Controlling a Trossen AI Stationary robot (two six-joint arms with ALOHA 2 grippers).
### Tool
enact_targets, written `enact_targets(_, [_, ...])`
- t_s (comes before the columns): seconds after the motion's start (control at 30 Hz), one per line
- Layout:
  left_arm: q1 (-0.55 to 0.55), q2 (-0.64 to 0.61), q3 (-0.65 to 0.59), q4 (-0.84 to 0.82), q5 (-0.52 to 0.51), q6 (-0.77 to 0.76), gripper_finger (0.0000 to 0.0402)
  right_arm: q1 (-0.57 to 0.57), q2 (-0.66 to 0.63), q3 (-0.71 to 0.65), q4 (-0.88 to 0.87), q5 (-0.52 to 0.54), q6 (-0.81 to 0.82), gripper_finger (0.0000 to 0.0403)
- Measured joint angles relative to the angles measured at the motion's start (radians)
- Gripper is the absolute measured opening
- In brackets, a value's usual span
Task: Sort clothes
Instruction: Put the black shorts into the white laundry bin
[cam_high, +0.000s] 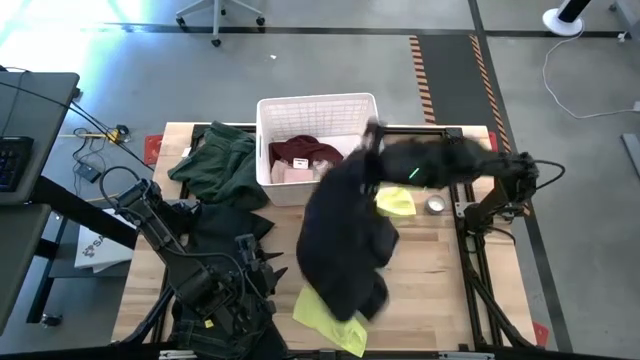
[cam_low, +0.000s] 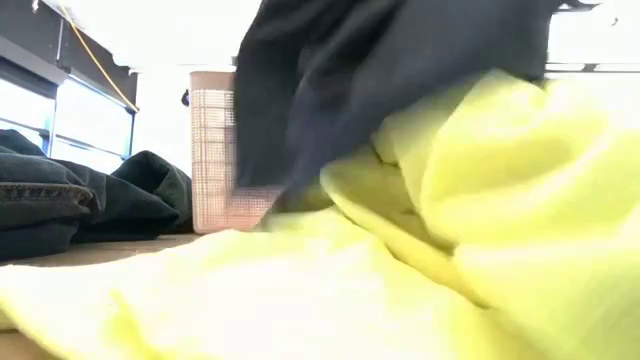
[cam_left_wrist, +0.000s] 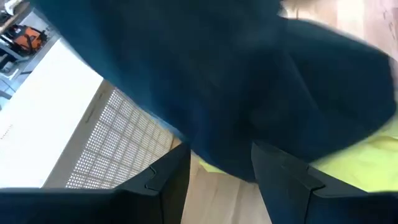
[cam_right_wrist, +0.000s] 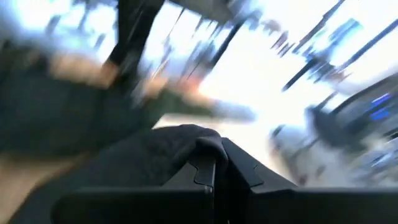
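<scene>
My right gripper (cam_high: 373, 134) is shut on a black garment (cam_high: 345, 225) beside the basket's right corner, high above the table. The garment hangs down over a bright yellow shirt (cam_high: 330, 320), which fills the low view (cam_low: 450, 220). My left gripper (cam_high: 268, 264) is open at the table's near left, its fingers (cam_left_wrist: 168, 180) pointing at the hanging garment without touching it. A dark green garment (cam_high: 215, 165) lies left of the basket. Dark jeans (cam_high: 210, 322) lie under the left arm. Maroon (cam_high: 303, 150) and beige-pink (cam_high: 290, 172) pieces lie in the basket. My right gripper pinches a bunched fold of the black garment (cam_right_wrist: 180, 142) between its two fingers. The garment's held end is lifted. The rest hangs slack below the fingers, and its lower part (cam_high: 350, 285) hangs in the air above the yellow shirt and the table.
The white lattice basket (cam_high: 318, 106) stands at the far middle of the table. A small round metal object (cam_high: 435, 205) lies at the right. Another dark garment (cam_high: 225, 222) lies by the left arm. Bare wood (cam_high: 440, 290) shows at the near right.
</scene>
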Motion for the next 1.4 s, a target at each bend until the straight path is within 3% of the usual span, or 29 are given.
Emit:
enact_targets(0.1, [0.001, 0.000, 0.000, 0.000, -0.016, 0.009, 0.0168, -0.054, 0.000, 0.125, 0.152, 0.015, -0.100, 0.0001])
enact_targets(0.2, [0.001, 0.000, 0.000, 0.000, -0.033, 0.026, 0.0168, -0.109, -0.030, 0.124, 0.437, -0.004, -0.223, 0.0001])
enact_targets(0.3, [0.001, 0.000, 0.000, -0.003, -0.063, 0.027, 0.0168, -0.167, -0.034, 0.138, 0.698, -0.125, -0.331, 0.0001])
enact_targets(0.4, [0.003, 0.000, 0.000, -0.005, -0.094, 0.043, 0.0168, -0.240, -0.027, 0.140, 0.956, -0.290, -0.328, 0.0001])
enact_targets(0.5, [0.005, 0.000, 0.000, -0.006, -0.123, 0.053, 0.0168, -0.325, -0.013, 0.146, 1.046, -0.337, -0.288, 0.0001])
enact_targets(0.8, [0.004, 0.000, 0.000, -0.009, -0.143, 0.054, 0.0168, -0.542, 0.096, 0.125, 0.656, -0.429, -0.038, 0.0001])
enact_targets(1.17, [-0.011, 0.000, 0.000, -0.009, -0.130, 0.043, 0.0168, -0.602, 0.281, 0.125, 0.341, -0.445, 0.016, 0.0001])
enact_targets(1.4, [-0.011, 0.000, 0.000, -0.009, -0.128, 0.035, 0.0168, -0.592, 0.392, 0.126, 0.097, -0.706, 0.019, 0.0001])
